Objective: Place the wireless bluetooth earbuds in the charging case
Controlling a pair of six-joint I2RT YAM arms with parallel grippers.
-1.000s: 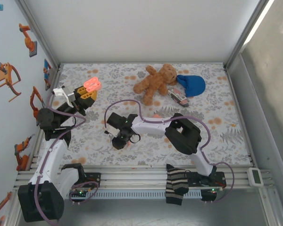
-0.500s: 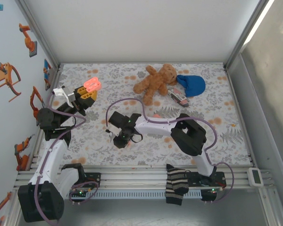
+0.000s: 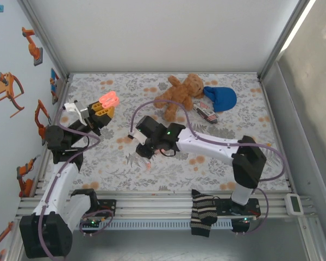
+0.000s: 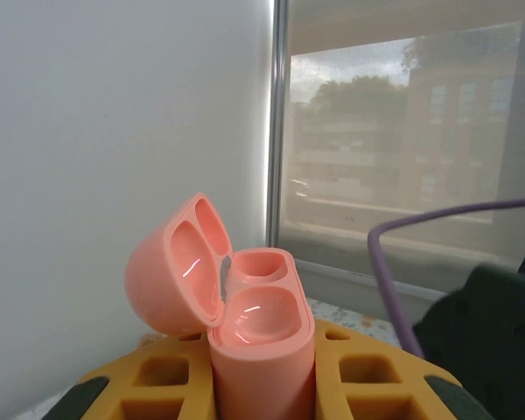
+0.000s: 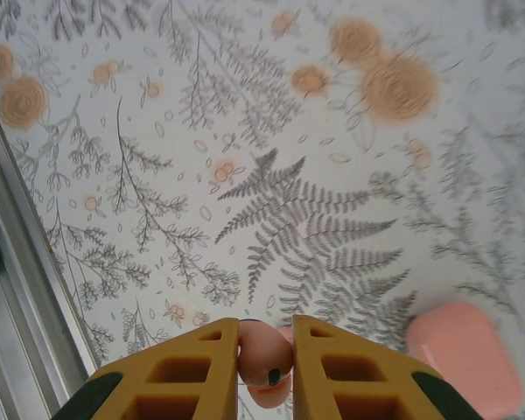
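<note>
The pink charging case (image 4: 262, 341) stands upright between the yellow fingers of my left gripper (image 4: 262, 385), which is shut on it. Its lid (image 4: 175, 267) is swung open to the left and both wells look empty. From above, that case (image 3: 108, 98) is held up at the far left of the mat by the left gripper (image 3: 100, 110). My right gripper (image 5: 264, 341) is shut on a small salmon-pink earbud (image 5: 264, 354) above the flowered mat. In the top view the right gripper (image 3: 146, 156) hangs left of the mat's middle.
A pink rounded piece (image 5: 464, 357) lies on the mat just right of my right fingers. A teddy bear (image 3: 179, 95), a blue cap (image 3: 221, 98) and a striped item (image 3: 206, 113) lie at the back. A striped sock (image 3: 202, 213) hangs over the front rail. A metal rail (image 5: 17, 289) borders the mat.
The right jaws closed slightly further on the earbud and the right arm stretched out, carrying its gripper a little back and to the right. The left gripper with the case shifted slightly right.
</note>
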